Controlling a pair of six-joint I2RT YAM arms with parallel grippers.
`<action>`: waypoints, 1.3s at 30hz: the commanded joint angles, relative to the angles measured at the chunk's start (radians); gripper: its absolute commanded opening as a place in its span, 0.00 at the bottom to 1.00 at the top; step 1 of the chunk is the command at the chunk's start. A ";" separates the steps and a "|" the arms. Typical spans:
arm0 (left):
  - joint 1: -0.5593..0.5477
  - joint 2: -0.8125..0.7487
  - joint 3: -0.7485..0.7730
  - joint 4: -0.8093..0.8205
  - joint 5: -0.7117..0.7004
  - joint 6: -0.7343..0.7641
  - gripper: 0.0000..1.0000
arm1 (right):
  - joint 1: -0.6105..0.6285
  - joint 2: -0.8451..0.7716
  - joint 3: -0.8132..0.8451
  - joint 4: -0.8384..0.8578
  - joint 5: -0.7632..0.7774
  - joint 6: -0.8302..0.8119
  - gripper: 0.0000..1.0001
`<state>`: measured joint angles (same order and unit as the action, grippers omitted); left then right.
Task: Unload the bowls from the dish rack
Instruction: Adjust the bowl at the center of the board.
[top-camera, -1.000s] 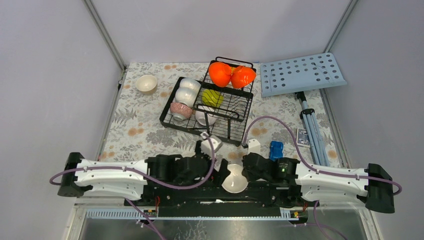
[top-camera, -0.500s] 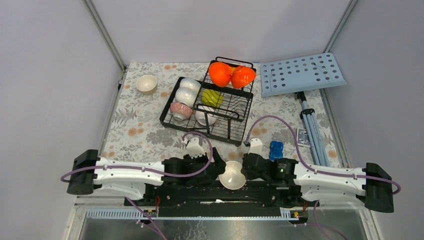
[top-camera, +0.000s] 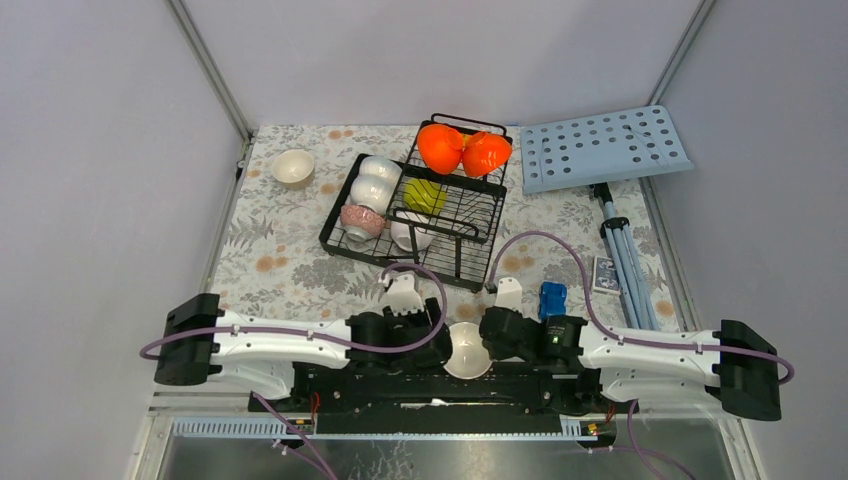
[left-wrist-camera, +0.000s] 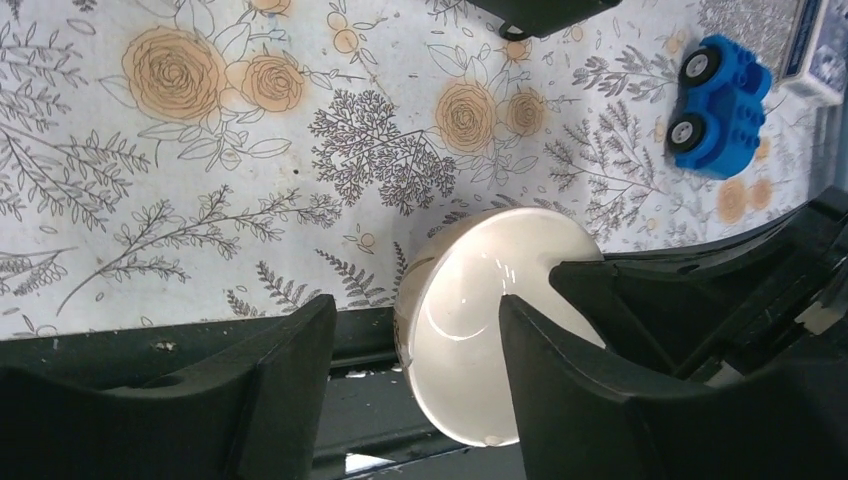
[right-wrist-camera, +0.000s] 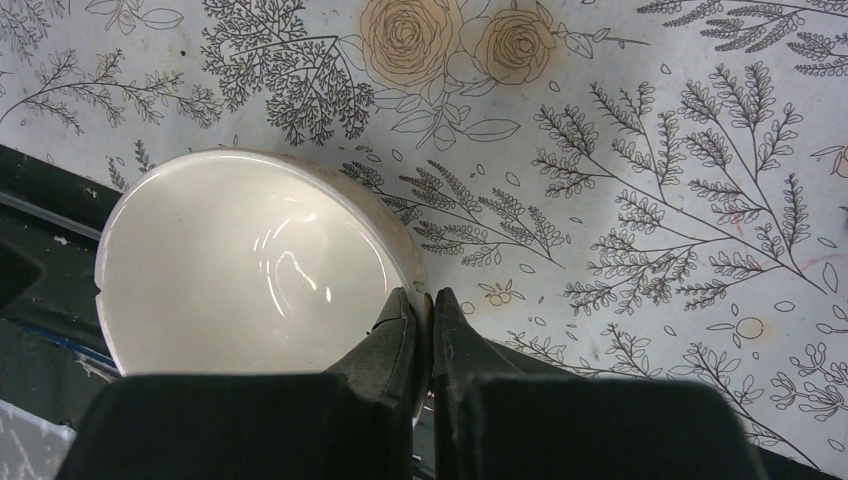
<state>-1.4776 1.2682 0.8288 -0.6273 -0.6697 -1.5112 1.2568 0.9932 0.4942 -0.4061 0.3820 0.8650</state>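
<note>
One glossy cream bowl (top-camera: 467, 348), 6 o'clock off black wire dish rack (top-camera: 455, 235): right end effector (right-wrist-camera: 425, 310) clamped on rim, left end effector (left-wrist-camera: 415, 305) spread around it. Left should seat firm before right lets go.

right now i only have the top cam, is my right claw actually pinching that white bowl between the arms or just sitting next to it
observer: pinching it. The right wrist view shows the right claw shut on the rim of the white bowl, one side inside the bowl and one outside.
operator: ok and the left claw, is it on it too
observer: the left wrist view shows the left claw open, with the near rim of the upright bowl in the gap. I can't tell if it touches.
operator: whats the blue thing by my right arm
observer: a toy car with black wheels, lying on the flowered cloth, apart from the bowl.
</note>
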 joint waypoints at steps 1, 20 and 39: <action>0.002 0.036 0.048 0.018 -0.010 0.094 0.59 | 0.006 0.007 0.071 0.074 0.030 0.023 0.00; 0.002 0.111 0.013 0.099 0.048 0.156 0.34 | 0.006 -0.010 0.085 0.085 0.018 0.027 0.00; 0.003 0.163 0.025 0.049 0.053 0.158 0.30 | 0.005 -0.015 0.086 0.084 0.037 0.032 0.00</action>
<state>-1.4776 1.4235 0.8406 -0.5728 -0.6159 -1.3579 1.2568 0.9985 0.5240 -0.3912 0.3817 0.8658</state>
